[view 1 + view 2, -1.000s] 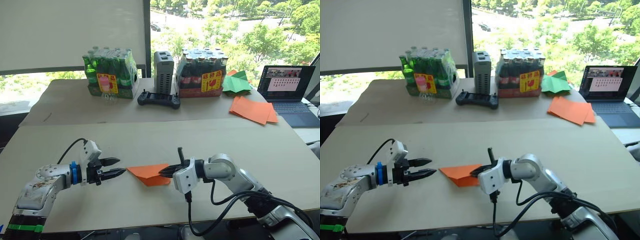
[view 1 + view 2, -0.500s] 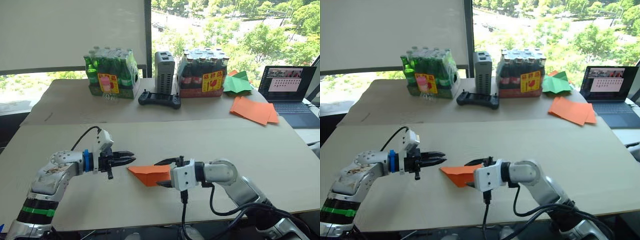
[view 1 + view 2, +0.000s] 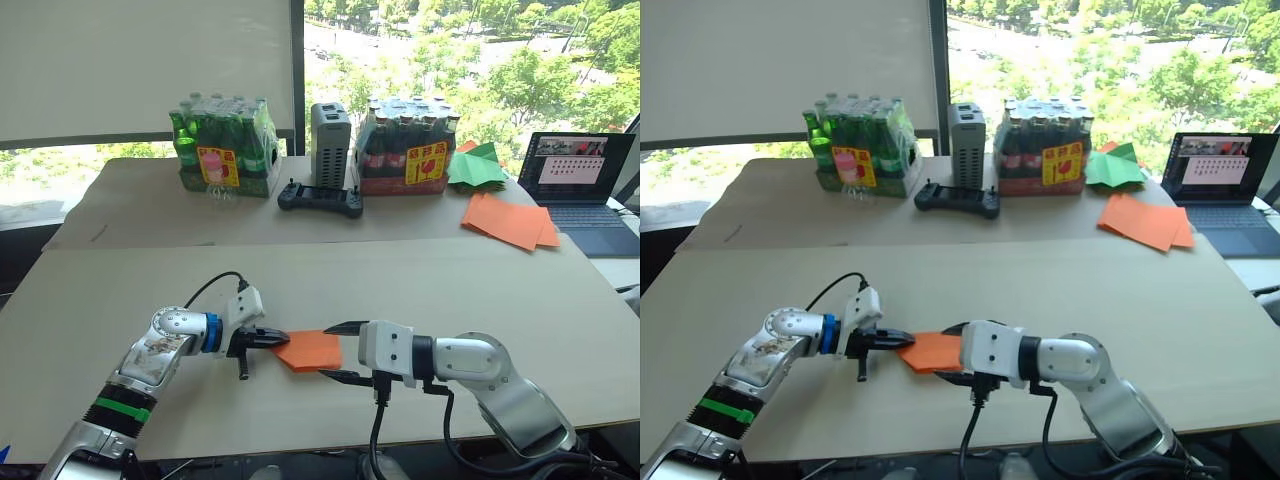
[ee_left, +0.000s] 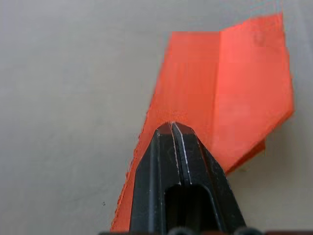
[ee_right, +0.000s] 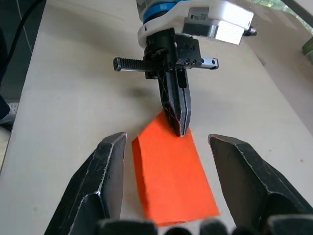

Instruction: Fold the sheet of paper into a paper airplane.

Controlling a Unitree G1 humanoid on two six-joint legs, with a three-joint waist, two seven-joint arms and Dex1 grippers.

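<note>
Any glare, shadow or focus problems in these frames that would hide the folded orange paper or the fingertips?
Eye views: daylight from the window behind, yet the sheet of paper is evenly lit and readable. Left wrist view: the left gripper is sharp at its shut tips; the paper's far end looks softer. Right wrist view: the right gripper fingers show mild sheen, and the paper casts a thin shadow.

Bare table (image 3: pixel 480 280) around both tools
</note>
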